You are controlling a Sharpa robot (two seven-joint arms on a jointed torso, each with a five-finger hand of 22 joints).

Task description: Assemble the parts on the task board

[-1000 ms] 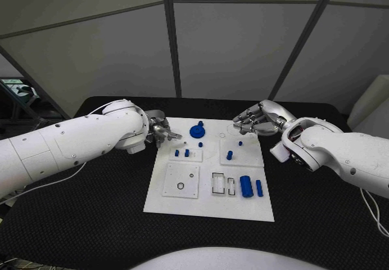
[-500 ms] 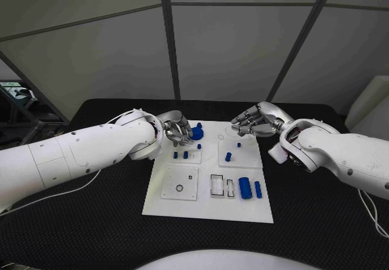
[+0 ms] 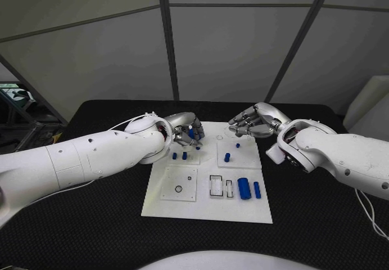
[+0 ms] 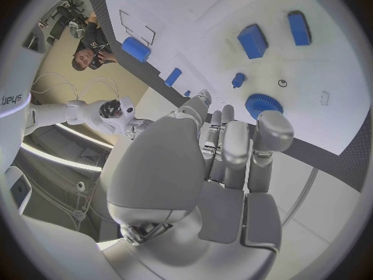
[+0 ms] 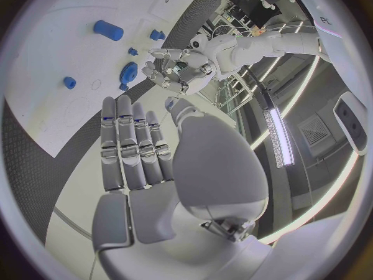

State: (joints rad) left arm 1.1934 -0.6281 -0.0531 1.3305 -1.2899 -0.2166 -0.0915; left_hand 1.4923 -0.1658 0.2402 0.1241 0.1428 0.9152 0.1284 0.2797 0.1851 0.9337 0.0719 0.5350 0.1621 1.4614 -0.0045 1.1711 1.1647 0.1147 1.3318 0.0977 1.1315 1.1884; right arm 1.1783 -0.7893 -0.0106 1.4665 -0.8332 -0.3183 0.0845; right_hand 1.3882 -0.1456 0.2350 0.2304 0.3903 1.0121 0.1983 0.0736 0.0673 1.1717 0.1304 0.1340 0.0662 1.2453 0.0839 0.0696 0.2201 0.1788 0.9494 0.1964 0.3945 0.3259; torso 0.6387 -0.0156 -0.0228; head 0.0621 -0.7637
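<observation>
The white task board (image 3: pixel 203 205) lies mid-table. A blue gear (image 3: pixel 196 134) stands at its far edge, partly covered by my left hand (image 3: pixel 185 127), which hovers with fingers curled just above it. In the left wrist view the fingertips (image 4: pixel 273 123) reach the gear (image 4: pixel 264 104) without closing round it. My right hand (image 3: pixel 253 122) hangs over the board's far right corner, fingers extended side by side (image 5: pixel 132 144), holding nothing. Small blue pegs (image 3: pixel 179 154) stand near the left hand, two more pegs (image 3: pixel 227 157) on the right plate. A thick blue cylinder (image 3: pixel 244 188) and a thinner one (image 3: pixel 257 189) lie near the front right.
A square plate with a black ring (image 3: pixel 180 181) and two black-outlined slots (image 3: pixel 217 184) occupy the board's front half. The black table (image 3: pixel 89 219) surrounds the board. A white cable (image 3: pixel 369 216) trails at the right edge.
My left hand has swung from the board's left edge inward and now covers the blue gear. The right hand has barely moved.
</observation>
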